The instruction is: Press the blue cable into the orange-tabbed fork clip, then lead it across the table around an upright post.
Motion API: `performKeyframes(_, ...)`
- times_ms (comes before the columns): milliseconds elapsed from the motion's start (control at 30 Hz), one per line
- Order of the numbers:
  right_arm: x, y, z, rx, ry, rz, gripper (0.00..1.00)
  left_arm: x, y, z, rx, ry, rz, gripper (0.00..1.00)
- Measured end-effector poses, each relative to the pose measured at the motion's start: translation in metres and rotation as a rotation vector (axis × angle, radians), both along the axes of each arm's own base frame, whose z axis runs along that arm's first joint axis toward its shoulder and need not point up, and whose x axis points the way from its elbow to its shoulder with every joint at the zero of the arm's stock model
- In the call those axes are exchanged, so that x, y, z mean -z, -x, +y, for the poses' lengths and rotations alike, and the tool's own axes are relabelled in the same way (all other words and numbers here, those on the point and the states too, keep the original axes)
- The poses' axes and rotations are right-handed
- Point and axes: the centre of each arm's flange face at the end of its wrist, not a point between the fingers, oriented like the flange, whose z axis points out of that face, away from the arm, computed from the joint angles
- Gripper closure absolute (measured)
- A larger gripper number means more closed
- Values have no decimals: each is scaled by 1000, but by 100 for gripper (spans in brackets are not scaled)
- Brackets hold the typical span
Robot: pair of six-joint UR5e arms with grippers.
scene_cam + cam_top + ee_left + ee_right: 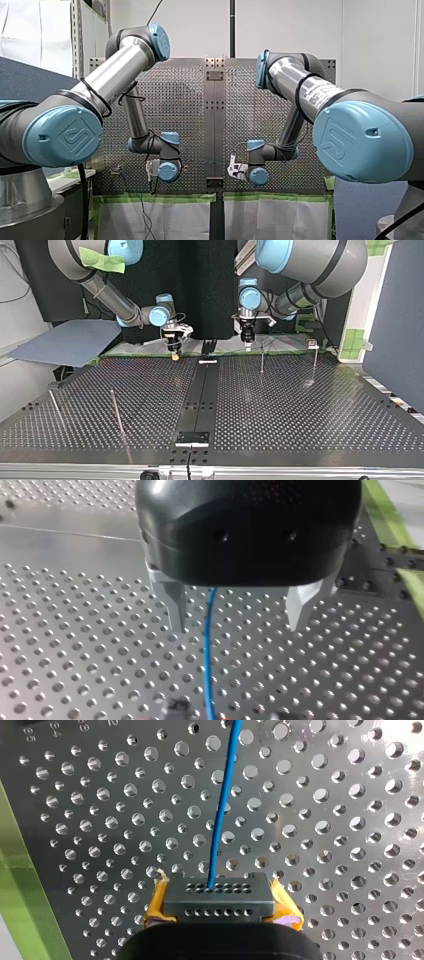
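While my right gripper (218, 892) sits clenched on the blue cable (220, 815), with the line running straight out ahead of its yellow pads (156, 906), my left gripper (237, 627) hangs released over the perforated table (75, 645). Here's the relation that matters: the cable passes lengthwise through the gap between the left's metal fingers (174, 607). It's nearer one finger than the other and touches neither, its long axis pointing straight ahead of the tips. Just ahead of those tips, right where the cable leads, there's a dark blurred shape with a fleck of orange. I take it for the fork clip (179, 706), though it's too soft to be sure, and I can't tell whether the cable is seated in it. So the left arm is clearly the nearer one, and the right looks to be only anchoring the far end. The coming move, I judge, is a push down onto the cable with the clip dead ahead. An upright post (262, 360) stands near the left fingers for the routing.
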Motion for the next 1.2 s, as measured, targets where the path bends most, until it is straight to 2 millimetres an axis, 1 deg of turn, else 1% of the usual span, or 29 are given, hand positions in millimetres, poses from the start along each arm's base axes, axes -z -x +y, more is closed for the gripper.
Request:
performKeyframes(100, 0, 0, 0, 0, 2, -1, 100, 1, -1, 0, -1, -6, 18, 0)
performKeyframes(400, 1, 0, 0, -1, 5, -3, 100, -9, -20, -9, 1, -15, 33, 0)
performKeyframes(500, 1, 0, 0, -1, 5, -3, 100, -11, -23, -12, 1, -16, 34, 0)
performKeyframes(967, 4, 1, 0, -1, 2, -1, 100, -13, -25, -11, -15, -20, 34, 0)
performKeyframes(1000, 4, 1, 0, 0, 2, -1, 100, -13, -25, -11, -14, -20, 34, 4)
performKeyframes(1033, 4, 1, 0, 0, 2, -1, 100, -13, -25, -12, -13, -20, 34, 18)
performKeyframes(1067, 4, 1, 0, 0, 2, -1, 100, -13, -25, -12, -12, -21, 34, 18)
performKeyframes(1100, 4, 1, 0, 0, 1, -1, 100, -13, -25, -12, -11, -21, 33, 22)
performKeyframes(1133, 4, 1, 0, 0, 1, -1, 100, -13, -25, -12, -11, -22, 33, 39)
performKeyframes(1167, 4, 1, 0, -1, 0, -1, 100, -14, -26, -12, -11, -23, 32, 39)
performKeyframes(1200, 4, 1, 0, -1, 0, 0, 100, -14, -26, -11, -11, -26, 30, 50)
